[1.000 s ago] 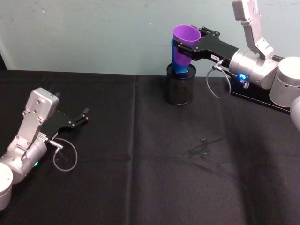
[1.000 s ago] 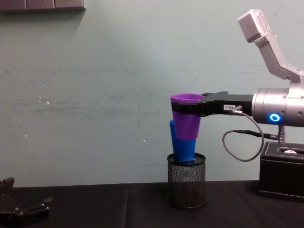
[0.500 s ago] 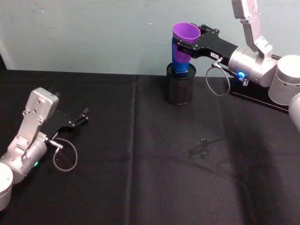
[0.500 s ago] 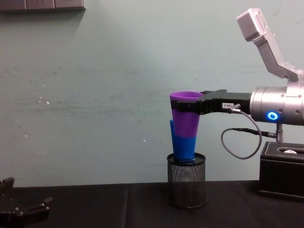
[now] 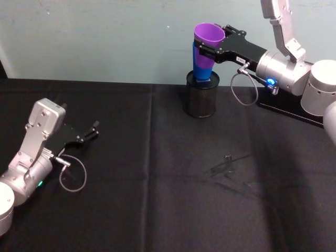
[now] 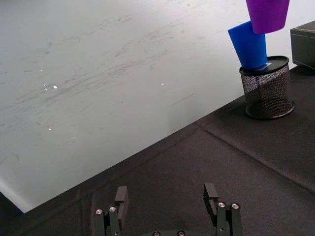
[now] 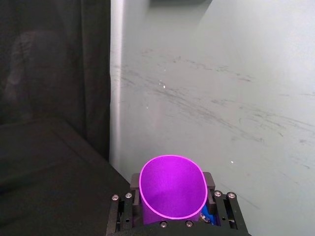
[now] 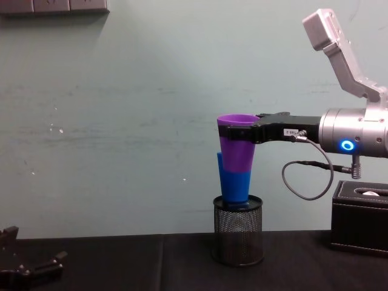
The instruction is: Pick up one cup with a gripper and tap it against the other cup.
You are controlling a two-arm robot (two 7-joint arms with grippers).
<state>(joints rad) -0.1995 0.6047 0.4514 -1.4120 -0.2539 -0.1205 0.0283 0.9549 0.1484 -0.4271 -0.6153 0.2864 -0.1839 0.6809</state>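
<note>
Right gripper (image 5: 211, 44): we see it raised over the far side of the table (image 5: 157, 205), its black fingers pinching the purple cup from both sides just under the rim.
Purple cup (image 8: 237, 148): in the air, upright, mouth open upward, directly above the mesh pen holder. In the chest view it covers the upper part of the blue cup. We cannot tell whether the two cups touch or are merely just beside each other.
Blue cup (image 8: 235, 185): standing upright on top of the upturned mesh pen holder (image 8: 237, 237). Its rim is mostly hidden behind the purple cup, and its base is in view on the holder's flat top.
White label (image 8: 287, 130): on the side of the right gripper's black body. It carries dark print, too small for us to read.
Light ring (image 8: 347, 145): glowing blue on the silver arm behind the gripper. A grey cable (image 8: 303, 182) loops down below it.
Black box (image 8: 361, 221): on the table under the right arm, cut off by the edge of the chest view. There is something white on its top that we cannot identify, and we find no legible writing on it.
Clear object (image 5: 227, 164): small and transparent, on the black cloth nearer the robot. Its shape is hard for us to make out.
Left gripper (image 6: 166, 197): low over the table on the robot's left, well apart from the cups, fingers spread and holding nothing.
</note>
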